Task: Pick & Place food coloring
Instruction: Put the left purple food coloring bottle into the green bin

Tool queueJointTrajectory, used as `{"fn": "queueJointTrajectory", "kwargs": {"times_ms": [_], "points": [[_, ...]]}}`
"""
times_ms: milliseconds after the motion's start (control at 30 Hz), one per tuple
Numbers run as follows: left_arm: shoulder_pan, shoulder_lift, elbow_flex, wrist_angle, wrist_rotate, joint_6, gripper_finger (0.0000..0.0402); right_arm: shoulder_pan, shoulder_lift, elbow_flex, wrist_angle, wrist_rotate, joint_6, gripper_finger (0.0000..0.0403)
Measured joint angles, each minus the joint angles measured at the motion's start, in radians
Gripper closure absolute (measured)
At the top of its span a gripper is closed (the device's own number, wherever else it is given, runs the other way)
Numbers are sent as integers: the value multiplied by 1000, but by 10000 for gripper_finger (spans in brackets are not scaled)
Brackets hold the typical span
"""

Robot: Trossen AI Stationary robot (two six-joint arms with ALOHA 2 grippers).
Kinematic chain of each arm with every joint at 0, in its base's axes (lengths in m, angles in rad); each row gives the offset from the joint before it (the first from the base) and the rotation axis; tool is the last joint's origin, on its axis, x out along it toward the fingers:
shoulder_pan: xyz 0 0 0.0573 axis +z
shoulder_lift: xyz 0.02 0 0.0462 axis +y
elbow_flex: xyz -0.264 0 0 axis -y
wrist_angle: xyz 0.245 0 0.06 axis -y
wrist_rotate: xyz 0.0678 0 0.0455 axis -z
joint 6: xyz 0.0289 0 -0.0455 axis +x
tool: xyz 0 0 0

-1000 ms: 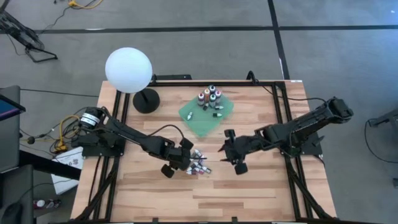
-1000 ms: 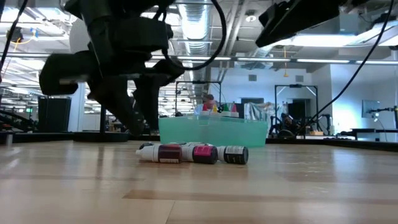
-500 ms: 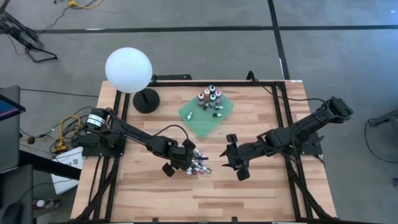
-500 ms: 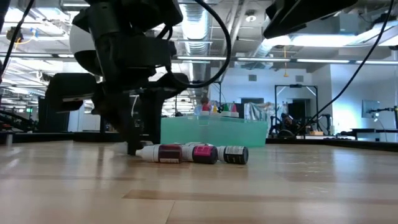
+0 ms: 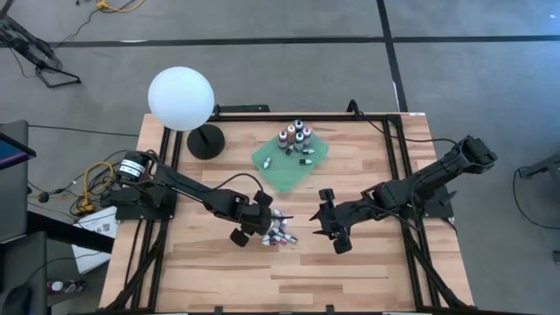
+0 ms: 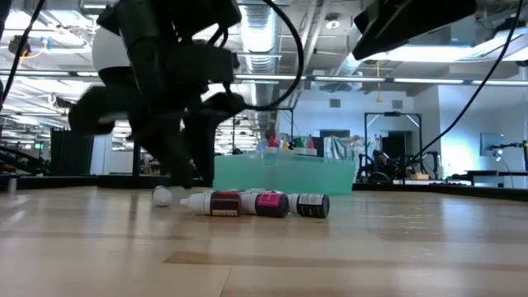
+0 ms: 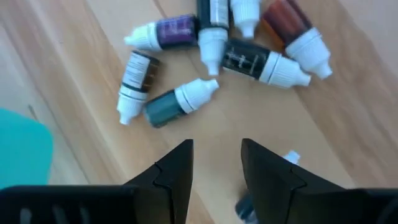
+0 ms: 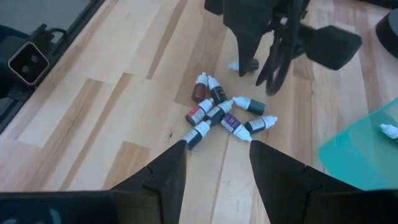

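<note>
Bottles [image 5: 281, 234] of food coloring are heaped on the table [image 5: 350, 271], near its middle. In the left wrist view the little bottles [image 7: 217, 43] are seen lying on their sides, white caps pointing every way, some touching. In the right wrist view the same heap [image 8: 221, 112] is seen on the wood.

More bottles [image 5: 295, 137] are stood upright in the green see-through bin, farther back on the table. A few small ones are laid flat in the bin near them.

The left gripper [image 5: 256, 225] is held low, just left of the heap. Its fingers [image 7: 174, 174] are kept apart, and nothing is held between them. In the low view the left gripper [image 6: 186, 165] is seen just above the wood, with a small white thing [image 6: 162, 195] lying on the table right beside it. What that thing is cannot be told.

The right gripper [image 5: 322, 223] is held to the right of the heap, not touching it. Its fingers [image 8: 168, 171] are spread apart too, and nothing is held there.

A white ball lamp [image 5: 181, 99] is stood at the far left corner.
</note>
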Motion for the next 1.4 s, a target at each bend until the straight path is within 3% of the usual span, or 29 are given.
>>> {"fn": "queueJointTrajectory", "kwargs": {"times_ms": [133,300,1400], "points": [[-1,-35,39,-71,16,-1,272,0,0,0,2,0,4,235],[-1,-38,49,-181,108,-29,272,3,0,0,0,-1,10,235],[50,-35,-66,-61,127,0,276,2,0,0,23,-5,9,235]]}}
